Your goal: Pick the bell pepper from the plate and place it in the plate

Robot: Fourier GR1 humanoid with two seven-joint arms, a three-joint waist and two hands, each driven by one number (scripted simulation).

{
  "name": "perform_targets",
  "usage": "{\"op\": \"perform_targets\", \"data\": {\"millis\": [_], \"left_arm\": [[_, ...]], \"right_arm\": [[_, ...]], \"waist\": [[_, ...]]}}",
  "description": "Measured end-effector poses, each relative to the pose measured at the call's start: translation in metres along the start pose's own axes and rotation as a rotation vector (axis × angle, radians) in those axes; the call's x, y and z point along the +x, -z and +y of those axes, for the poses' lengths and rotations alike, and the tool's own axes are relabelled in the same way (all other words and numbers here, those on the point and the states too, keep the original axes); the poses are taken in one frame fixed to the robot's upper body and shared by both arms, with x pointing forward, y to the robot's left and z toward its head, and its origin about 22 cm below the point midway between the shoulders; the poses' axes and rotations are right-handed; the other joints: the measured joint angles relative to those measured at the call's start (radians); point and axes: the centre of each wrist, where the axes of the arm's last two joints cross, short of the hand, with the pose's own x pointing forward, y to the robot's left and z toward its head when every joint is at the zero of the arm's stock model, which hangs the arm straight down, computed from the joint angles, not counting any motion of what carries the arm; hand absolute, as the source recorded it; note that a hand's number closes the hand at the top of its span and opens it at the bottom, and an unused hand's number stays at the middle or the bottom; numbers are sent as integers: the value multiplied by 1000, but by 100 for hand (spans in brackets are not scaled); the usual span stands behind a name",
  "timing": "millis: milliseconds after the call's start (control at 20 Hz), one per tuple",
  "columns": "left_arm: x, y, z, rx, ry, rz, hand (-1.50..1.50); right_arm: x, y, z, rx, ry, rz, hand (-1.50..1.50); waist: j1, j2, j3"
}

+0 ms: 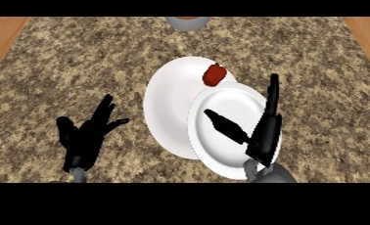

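About level with the fingertips of the right hand: a red bell pepper. Not touched by the hand, a little to its left. Lay on the far rim of the back plate, right where the front plate overlapped it. Long axis roughly from near edge to far edge of the worktop, with a small dark stem end pointing to the far edge.

Right hand wide open over the front plate, fingers straight and pointing away, thumb stuck out to the left across the white of the plate. Held nothing.

Two white plates, the front one lapped over the right side of the back one. Only the pepper on the back plate; only the hand above the front one.

Left hand near the near left corner of the worktop, open, fingers up and spread, at rest, holding nothing.

At the far edge, a grey cup with something orange-brown inside, cut off by the view.
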Motion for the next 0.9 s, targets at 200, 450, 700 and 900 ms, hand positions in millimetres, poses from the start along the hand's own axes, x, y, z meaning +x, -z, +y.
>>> {"op": "perform_targets", "data": {"millis": [200,450,700,900], "left_arm": [[3,4,5,-2,3,13,0],[5,1,0,0,3,22,0],[6,3,-1,2,5,23,0],[4,1,-4,6,9,15,0]], "right_arm": [[-7,-35,-28,80,12,2,-150],[-16,-70,-58,143,-32,-6,-150],[-18,-93,-79,176,-80,-2,-150],[-23,-114,-83,194,-109,5,-150]], "waist": [[-3,0,-1],[-1,0,-3],[0,1,-3],[1,0,-3]]}}
